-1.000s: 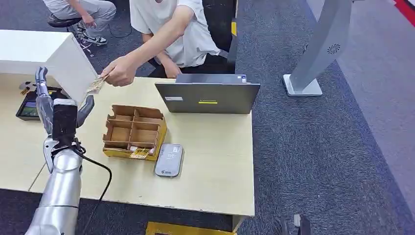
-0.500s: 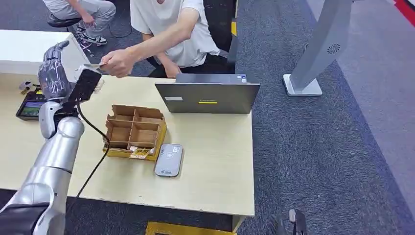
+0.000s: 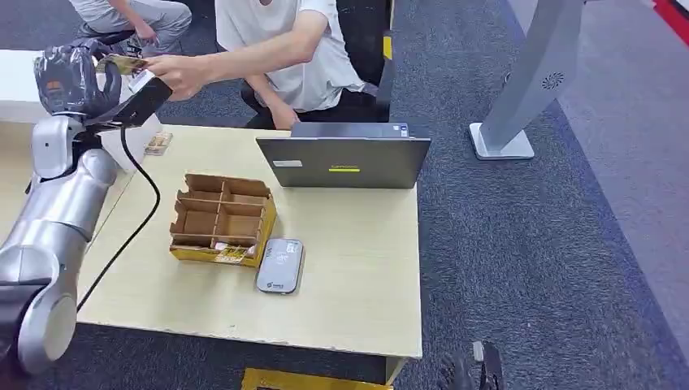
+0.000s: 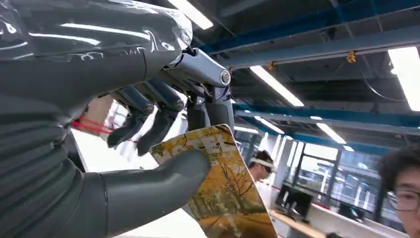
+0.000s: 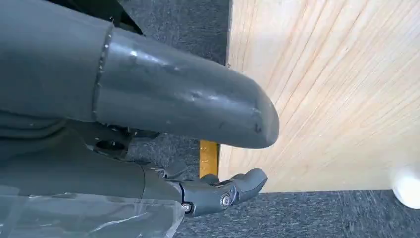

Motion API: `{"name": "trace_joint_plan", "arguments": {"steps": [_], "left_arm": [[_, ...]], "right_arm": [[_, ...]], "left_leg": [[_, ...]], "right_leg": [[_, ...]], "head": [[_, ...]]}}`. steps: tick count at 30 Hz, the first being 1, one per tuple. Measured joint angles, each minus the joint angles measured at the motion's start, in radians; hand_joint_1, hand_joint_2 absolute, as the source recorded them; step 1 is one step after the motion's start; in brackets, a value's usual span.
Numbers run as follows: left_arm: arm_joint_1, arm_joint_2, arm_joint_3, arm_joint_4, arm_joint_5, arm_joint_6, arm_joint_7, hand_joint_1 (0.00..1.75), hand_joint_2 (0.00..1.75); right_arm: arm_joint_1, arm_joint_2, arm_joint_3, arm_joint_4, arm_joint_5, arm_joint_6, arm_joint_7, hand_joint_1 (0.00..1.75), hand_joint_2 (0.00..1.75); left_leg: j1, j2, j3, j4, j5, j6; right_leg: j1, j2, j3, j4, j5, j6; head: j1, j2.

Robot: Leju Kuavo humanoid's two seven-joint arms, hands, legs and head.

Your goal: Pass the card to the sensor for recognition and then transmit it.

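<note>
Card being pinched between thumb and fingers of left hand, yellow autumn-tree print facing wrist camera, one corner sticking out past thumb tip. Raised high at far-left edge of surface, with a person's hand reaching in and touching card's far end, just beyond the fingers. Remaining fingers curling loosely above card, not pressing it.

Right hand hanging beside and below surface edge, over dark carpet; thumb extended, fingers apart and holding nothing.

Sitting well below and nearer than the left fingers: cardboard divider box with open compartments, and a grey sensor lying flat, touching box's near corner. Open laptop resting farther right, beside the person. Small stack of cards lying on surface just under the raised left fingers, next to white box. Black cable trailing from left wrist down across surface edge.

Person in white shirt leaning over far side, arm stretching toward the left fingers. Grey stand standing on carpet, well apart to the right.
</note>
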Motion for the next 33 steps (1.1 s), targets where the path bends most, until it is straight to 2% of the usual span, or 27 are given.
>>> {"name": "trace_joint_plan", "arguments": {"steps": [9,16,24,26,30,33], "left_arm": [[-0.035,0.014,-0.010,0.051,-0.016,0.004,0.013,1.75,1.75],[-0.035,0.013,-0.016,0.062,-0.004,0.030,-0.002,1.75,1.75],[-0.031,0.002,-0.030,0.061,0.005,0.028,-0.024,1.75,1.75],[-0.012,-0.010,-0.043,0.033,0.006,0.010,-0.021,1.75,1.75],[0.067,-0.028,-0.089,-0.092,0.004,-0.046,0.023,1.75,1.75],[0.137,-0.032,-0.124,-0.207,0.012,-0.118,0.053,1.75,1.75]], "right_arm": [[-0.003,0.000,0.008,0.005,-0.006,-0.002,0.005,0.00,0.00],[-0.003,0.000,0.019,0.007,-0.013,-0.002,0.005,0.00,0.00],[-0.001,0.000,0.022,0.009,-0.033,-0.008,-0.003,0.00,0.00],[0.001,-0.001,0.022,0.010,-0.045,-0.012,-0.013,0.00,0.00],[0.016,-0.004,0.021,0.012,-0.060,-0.014,-0.028,0.00,0.00],[0.028,-0.008,0.018,0.013,-0.073,-0.015,-0.043,0.00,0.00]], "left_leg": [[0.000,0.000,0.000,0.000,0.000,0.000],[0.000,0.000,0.000,0.000,0.000,0.000],[0.000,-0.001,0.000,0.000,0.000,0.000],[0.000,-0.001,0.000,0.000,0.000,0.000],[0.000,-0.001,-0.001,0.000,0.000,0.000],[0.000,0.000,-0.001,0.000,0.000,0.000]], "right_leg": [[0.000,0.000,0.000,0.000,0.000,0.000],[0.000,0.000,0.000,0.000,0.000,0.000],[0.000,0.000,0.000,0.000,0.000,0.000],[0.000,-0.001,0.000,0.000,0.000,0.000],[0.000,0.000,0.000,0.000,0.000,0.000],[0.000,0.000,0.000,-0.001,0.000,0.000]], "head": [[0.002,0.000],[0.002,0.000],[0.002,0.000],[0.002,0.000],[0.002,0.000],[0.002,0.000]]}}
